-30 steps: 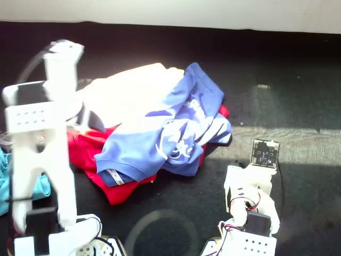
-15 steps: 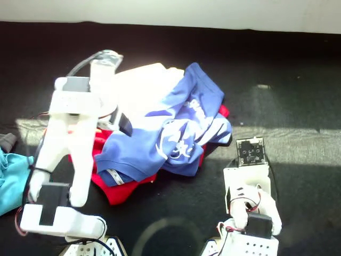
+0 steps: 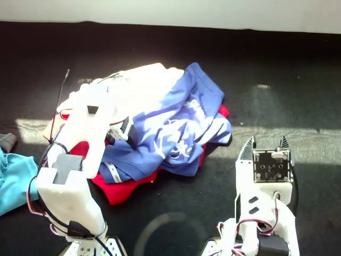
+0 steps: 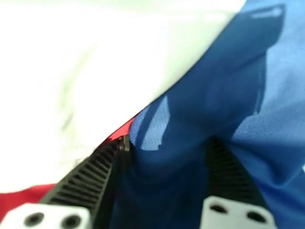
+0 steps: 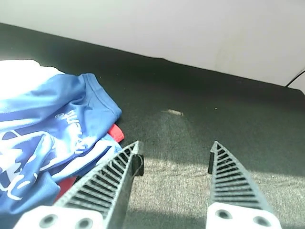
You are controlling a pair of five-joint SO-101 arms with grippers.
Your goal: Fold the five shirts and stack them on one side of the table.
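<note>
Left gripper: fingers spread, straddling a fold of the blue shirt. Advise closing on blue cloth only, clear of the white shirt. Right gripper: fingers spread, empty.

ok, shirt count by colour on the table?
white shirt: 1
blue shirt: 1
red shirt: 1
teal shirt: 1
Total: 4 clear shirts. A grey scrap at the table edge may be a fifth; I cannot tell.
</note>
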